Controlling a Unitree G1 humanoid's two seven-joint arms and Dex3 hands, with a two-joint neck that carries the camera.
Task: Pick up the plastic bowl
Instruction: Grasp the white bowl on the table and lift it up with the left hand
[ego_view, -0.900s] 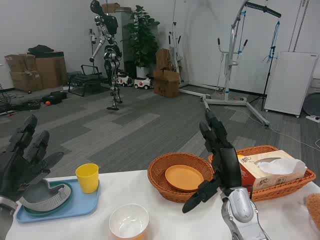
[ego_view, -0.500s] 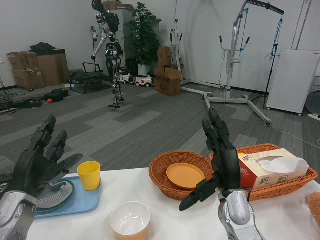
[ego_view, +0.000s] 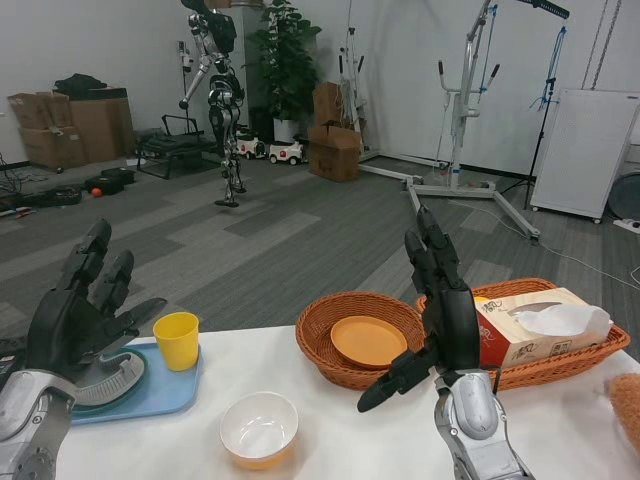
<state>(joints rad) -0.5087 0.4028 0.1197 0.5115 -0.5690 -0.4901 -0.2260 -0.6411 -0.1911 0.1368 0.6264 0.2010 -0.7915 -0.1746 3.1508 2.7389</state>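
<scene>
Bowl (ego_view: 259, 429) on desk (ego_view: 340, 420), front-centre, untouched. Left hand (ego_view: 80, 320) raised over blue tray (ego_view: 150, 392), fingers spread, holding nothing. Right hand (ego_view: 440, 315) upright nr basket (ego_view: 330, 360), fingers released.

upright white-and-orange plastic bowl (ego_view: 259, 428) on the white table (ego_view: 360, 430)

Yellow cup (ego_view: 176, 339) on blue tray (ego_view: 150, 394) to my left; orange plate (ego_view: 369, 341) in round basket (ego_view: 330, 358); tissue box (ego_view: 530, 325) in basket (ego_view: 590, 352) beside it.
</scene>
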